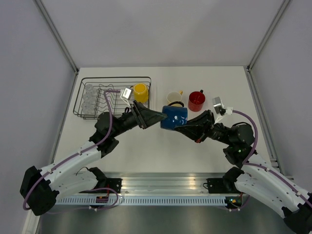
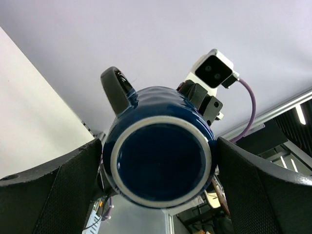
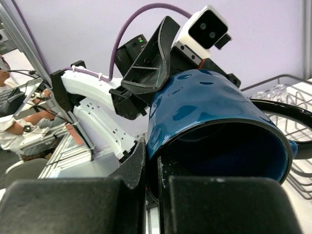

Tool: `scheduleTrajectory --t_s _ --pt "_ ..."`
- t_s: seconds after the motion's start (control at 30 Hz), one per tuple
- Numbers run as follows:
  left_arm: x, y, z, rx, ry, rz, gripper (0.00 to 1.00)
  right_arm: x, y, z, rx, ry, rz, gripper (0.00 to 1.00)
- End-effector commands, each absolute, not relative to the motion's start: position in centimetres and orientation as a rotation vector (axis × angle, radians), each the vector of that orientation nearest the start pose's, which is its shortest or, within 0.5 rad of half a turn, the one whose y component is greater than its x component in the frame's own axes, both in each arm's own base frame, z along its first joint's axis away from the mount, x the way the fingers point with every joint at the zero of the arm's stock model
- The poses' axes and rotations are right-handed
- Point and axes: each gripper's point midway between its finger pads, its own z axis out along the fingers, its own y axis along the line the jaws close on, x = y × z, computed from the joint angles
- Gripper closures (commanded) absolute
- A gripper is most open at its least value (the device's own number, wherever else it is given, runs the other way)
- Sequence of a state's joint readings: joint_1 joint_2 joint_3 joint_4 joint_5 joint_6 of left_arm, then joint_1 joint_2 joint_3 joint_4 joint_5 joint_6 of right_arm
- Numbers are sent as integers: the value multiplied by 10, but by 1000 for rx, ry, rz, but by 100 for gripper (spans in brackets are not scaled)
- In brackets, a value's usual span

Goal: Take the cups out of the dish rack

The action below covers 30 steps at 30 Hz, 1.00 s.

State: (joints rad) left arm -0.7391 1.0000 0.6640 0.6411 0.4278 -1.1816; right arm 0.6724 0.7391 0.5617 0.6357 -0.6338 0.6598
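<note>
The dark blue mug (image 1: 174,118) hangs on its side above the table, between both arms. My left gripper (image 1: 165,117) spans its base, a finger on each side (image 2: 160,141); the mug's bottom (image 2: 161,165) faces that camera. My right gripper (image 1: 185,125) is shut on the mug's rim wall (image 3: 156,161), one finger inside and one outside the mug (image 3: 209,112). The yellow mug (image 1: 140,91) and the clear tumblers (image 1: 88,97) sit in the black wire dish rack (image 1: 117,78). The red mug (image 1: 196,101) and cream mug (image 1: 174,97) stand on the table right of the rack.
The rack's wires also show at the right edge of the right wrist view (image 3: 287,85). White walls with metal rails close the table in on the left, back and right.
</note>
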Motion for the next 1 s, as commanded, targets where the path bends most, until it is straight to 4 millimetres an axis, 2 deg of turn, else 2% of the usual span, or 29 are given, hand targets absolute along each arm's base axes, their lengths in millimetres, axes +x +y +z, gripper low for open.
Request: scheduleTrajectory --t_s 0.0,0.07,0.1,0.13,0.17,0.2,0.23,0.27,0.3,0.33,0.37,0.4,0.43,0.5,0.53,0.57,0.63,0.67,0.7,0.8,0.87,0.9,0.97 --pt "189 -303 355 41 1564 -1789 0 130 250 402 -633 1014 1376 100" --pt "198 -299 350 -8 1581 -1746 0 131 248 403 -642 1015 1344 100" --pt "202 -297 349 -28 1586 -1719 0 136 249 394 -646 1066 1320 100" --pt "208 -295 335 -58 1650 -1648 0 139 247 397 -638 1075 1291 100" --pt "221 -287 330 -137 1665 -1564 0 144 247 393 -634 1107 1263 100" --pt "225 -280 325 -171 1697 -1497 0 154 247 374 -650 1190 1198 100" --pt "231 -272 308 -197 1782 -1375 0 163 244 377 -624 1225 1150 100" --pt "244 -256 297 -284 1803 -1244 0 171 243 370 -612 1274 1102 100" --pt "247 -245 297 -275 1798 -1165 0 179 241 351 -617 1372 1045 100" --pt "247 -236 284 -279 1851 -1077 0 192 238 350 -582 1419 989 100" --pt "250 -225 283 -296 1841 -1012 0 197 238 344 -584 1460 961 100" --pt "249 -218 278 -276 1842 -965 0 200 236 325 -598 1561 923 100" --pt "245 -210 284 -272 1816 -952 0 209 239 321 -617 1599 886 100" --pt "242 -196 279 -257 1823 -873 0 214 239 300 -644 1707 841 100" --pt "238 -188 285 -255 1807 -860 0 223 244 293 -658 1754 817 99" --pt "235 -181 277 -247 1842 -809 0 227 243 281 -658 1817 793 100" --pt "230 -173 285 -209 1847 -762 0 237 250 264 -673 1900 766 100" --pt "225 -168 273 -185 1908 -712 0 242 250 258 -664 1935 746 100" --pt "223 -165 284 -156 1903 -696 0 250 251 248 -657 1990 708 100" --pt "212 -154 277 -91 1994 -605 0 265 251 228 -648 2098 625 100" --pt "208 -147 275 -75 2021 -563 0 270 252 219 -664 2144 584 100" --pt "203 -142 273 -50 2042 -537 0 277 250 208 -663 2198 521 100" --pt "198 -139 273 -18 2058 -526 0 277 251 196 -689 2249 475 100"
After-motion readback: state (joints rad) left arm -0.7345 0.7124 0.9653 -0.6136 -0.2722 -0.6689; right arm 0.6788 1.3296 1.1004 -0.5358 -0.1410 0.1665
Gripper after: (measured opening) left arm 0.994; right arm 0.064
